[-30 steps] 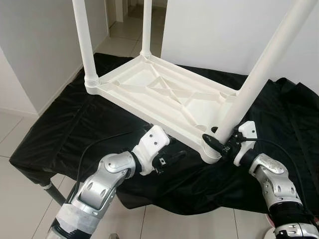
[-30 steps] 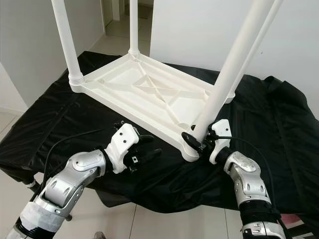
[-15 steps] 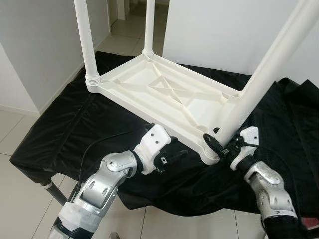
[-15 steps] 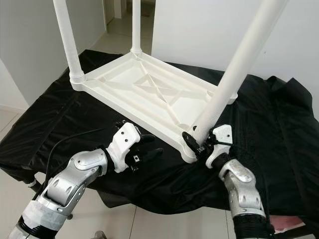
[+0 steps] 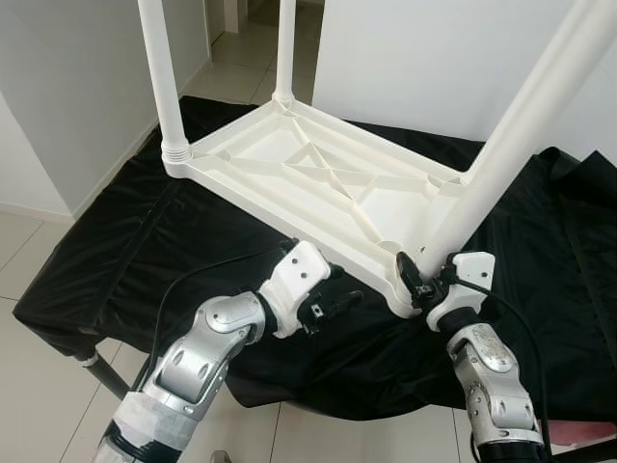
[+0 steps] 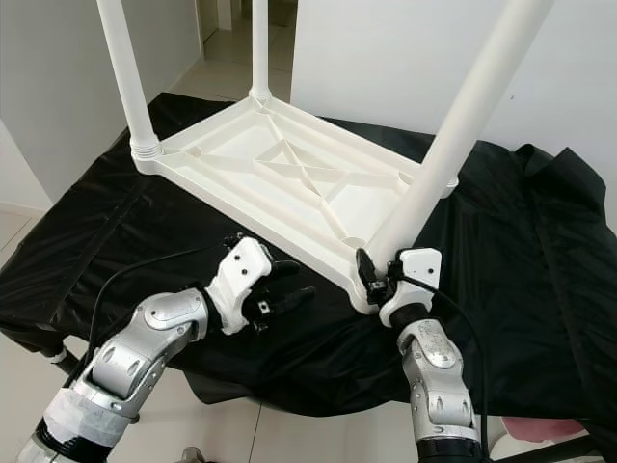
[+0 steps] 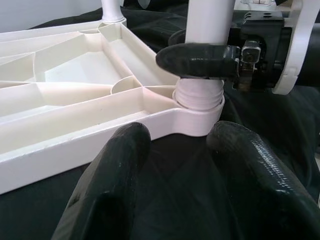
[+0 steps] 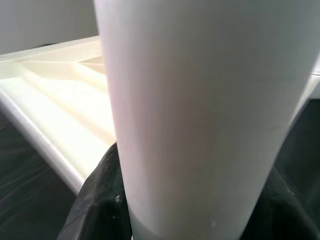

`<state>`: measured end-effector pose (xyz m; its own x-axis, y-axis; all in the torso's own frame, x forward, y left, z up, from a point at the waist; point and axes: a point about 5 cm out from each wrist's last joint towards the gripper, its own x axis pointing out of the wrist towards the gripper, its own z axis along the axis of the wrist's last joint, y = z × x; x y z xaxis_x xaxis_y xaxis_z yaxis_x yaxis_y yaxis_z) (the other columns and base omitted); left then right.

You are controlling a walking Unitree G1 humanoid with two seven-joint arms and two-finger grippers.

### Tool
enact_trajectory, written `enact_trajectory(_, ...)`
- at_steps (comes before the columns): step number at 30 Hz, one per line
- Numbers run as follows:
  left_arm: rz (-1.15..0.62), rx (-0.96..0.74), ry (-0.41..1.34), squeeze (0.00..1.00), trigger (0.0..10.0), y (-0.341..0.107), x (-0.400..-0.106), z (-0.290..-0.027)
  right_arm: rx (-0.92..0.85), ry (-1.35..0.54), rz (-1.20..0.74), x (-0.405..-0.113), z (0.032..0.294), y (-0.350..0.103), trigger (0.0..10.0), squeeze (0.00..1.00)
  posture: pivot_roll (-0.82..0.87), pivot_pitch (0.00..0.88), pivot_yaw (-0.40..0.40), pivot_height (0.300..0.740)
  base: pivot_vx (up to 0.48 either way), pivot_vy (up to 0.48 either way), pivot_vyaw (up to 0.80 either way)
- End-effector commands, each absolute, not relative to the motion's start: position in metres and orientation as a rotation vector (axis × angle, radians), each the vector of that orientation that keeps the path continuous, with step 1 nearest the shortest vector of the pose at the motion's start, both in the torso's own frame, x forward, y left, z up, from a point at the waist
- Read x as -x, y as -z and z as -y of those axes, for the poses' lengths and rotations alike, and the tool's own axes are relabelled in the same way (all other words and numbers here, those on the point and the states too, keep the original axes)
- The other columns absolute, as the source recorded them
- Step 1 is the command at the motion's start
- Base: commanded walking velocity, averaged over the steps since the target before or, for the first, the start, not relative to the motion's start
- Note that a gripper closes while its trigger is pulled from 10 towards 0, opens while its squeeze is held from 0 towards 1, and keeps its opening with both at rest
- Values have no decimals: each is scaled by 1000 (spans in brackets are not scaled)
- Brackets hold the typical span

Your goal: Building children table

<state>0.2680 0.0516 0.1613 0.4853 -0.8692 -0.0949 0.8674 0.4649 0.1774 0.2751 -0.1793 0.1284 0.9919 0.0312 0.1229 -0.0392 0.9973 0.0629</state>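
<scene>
A white plastic children's table (image 5: 318, 183) lies upside down on a black cloth (image 5: 125, 251), its legs pointing up. My right gripper (image 5: 419, 275) is shut on the near right leg (image 5: 511, 135), just above the threaded socket (image 7: 198, 102) at the table's corner. In the right wrist view this leg (image 8: 200, 115) stands between the black fingers (image 8: 95, 200). My left gripper (image 5: 337, 304) is open and holds nothing. It hovers low over the cloth just in front of the table's near edge, pointing at that corner socket.
Two more legs stand screwed in at the far left (image 5: 162, 77) and the back (image 5: 285, 48). The cloth hangs over the front edge of the support (image 5: 318, 386). Tiled floor (image 5: 29, 260) lies to the left, white walls behind.
My right forearm has swung leftward under the wrist and the gripper has turned around the near right leg, still shut on it. The left arm has stayed in place.
</scene>
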Motion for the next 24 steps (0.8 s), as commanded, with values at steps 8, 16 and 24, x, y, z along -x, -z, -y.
enact_trajectory(8, 20, -194, 1013, 0, 10000, -161, -273, -52, -135, 217, 12, -268, 170, -108, 10000, 0, 4, 37, -103, 740, 0, 0, 0)
enact_trajectory(16, 16, -207, 1008, 0, 10000, -160, -274, -56, -110, 203, 19, -267, 168, -109, 10000, 0, -9, 19, -92, 740, 0, 0, 0)
enact_trajectory(24, 20, -201, 1046, 0, 10000, -160, -275, -49, -121, 183, 77, -260, 175, -113, 10000, 1000, -17, 14, -69, 740, 0, 0, 0)
